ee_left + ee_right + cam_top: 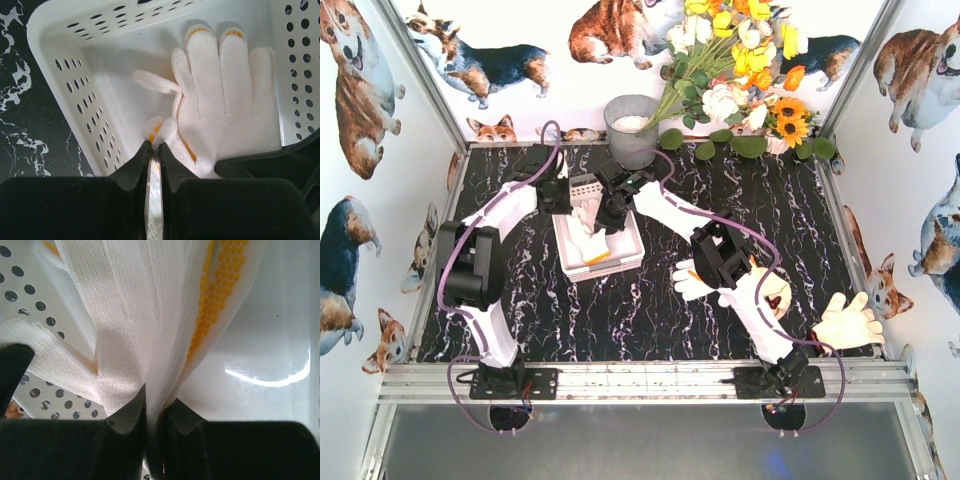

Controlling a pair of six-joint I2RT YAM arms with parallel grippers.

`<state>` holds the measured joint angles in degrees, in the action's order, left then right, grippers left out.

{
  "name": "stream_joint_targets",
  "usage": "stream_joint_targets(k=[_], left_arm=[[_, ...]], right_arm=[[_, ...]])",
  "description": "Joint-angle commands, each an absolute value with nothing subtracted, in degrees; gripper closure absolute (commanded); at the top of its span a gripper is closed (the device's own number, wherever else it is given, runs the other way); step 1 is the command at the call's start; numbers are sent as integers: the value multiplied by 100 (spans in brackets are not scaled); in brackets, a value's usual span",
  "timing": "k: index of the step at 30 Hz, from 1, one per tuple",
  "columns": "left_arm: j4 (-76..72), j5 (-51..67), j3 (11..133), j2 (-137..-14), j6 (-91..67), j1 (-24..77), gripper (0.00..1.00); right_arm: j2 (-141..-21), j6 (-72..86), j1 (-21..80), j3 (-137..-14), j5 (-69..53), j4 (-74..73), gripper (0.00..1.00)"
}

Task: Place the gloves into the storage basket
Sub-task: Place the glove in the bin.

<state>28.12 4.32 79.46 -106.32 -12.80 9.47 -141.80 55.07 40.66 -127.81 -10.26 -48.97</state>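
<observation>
Far left at nine o'clock of the storage basket [630, 256]: left gripper [563, 193], fingers [140, 162] pressed together right at a finger end of a white knit glove [588, 215]; cannot tell whether any fabric is caught between them; glove inside the basket, fingertips toward the far perforated wall in the left wrist view, palm side down on the white floor; basket itself at centre-left of the black marbled table [650, 320]; at three o'clock of that glove, right gripper [615, 207], fingers [125, 412] closed on a fold of the same white knit, yellow-orange honeycomb dots showing on the layer just right of the pinch, cloth hanging over the basket interior; at twelve o'clock of the basket, grey metal bucket [632, 135], flower bouquet [740, 60] leaning out toward two o'clock; at four o'clock of the basket, on the table, white glove with orange trim [692, 283] beside the right arm's elbow; further right, pale glove with a red mark [784, 288] partly under the right forearm; far right near the table edge, beige rubbery glove [847, 322], fingers spread.
</observation>
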Motion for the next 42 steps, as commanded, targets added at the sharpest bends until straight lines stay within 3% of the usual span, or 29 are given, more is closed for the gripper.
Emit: stream_joint_targets(k=[1, 4, 7, 10, 18, 27, 35, 42], left_arm=[[2662, 235, 8120, -10656, -1266, 969, 100], [2679, 269, 8057, -10512, -1270, 1001, 90], [2698, 343, 8067, -10305, -1270, 1033, 70], [2743, 347, 8139, -10081, -1264, 1046, 59], [2925, 335, 8153, -9534, -1420, 1047, 49], [2725, 845, 7796, -9311, -1917, 1238, 48], [2537, 836, 7420, -9401, -2331, 1576, 58], [2531, 776, 7132, -9562, -2608, 1919, 69]], right_arm=[[-14294, 5180, 4059, -12939, -959, -5371, 100], [-14155, 5060, 4086, -12795, -869, -5392, 97], [-14065, 4968, 4095, -12762, -895, -5372, 80], [-13973, 4869, 4112, -12794, -867, -5369, 68], [-13468, 4678, 4139, -12733, -525, -5642, 53], [-13075, 4658, 4174, -12256, -277, -5749, 53], [-12127, 4408, 4210, -11641, -5, -5423, 53], [-10817, 4457, 4131, -10251, -61, -4638, 51]])
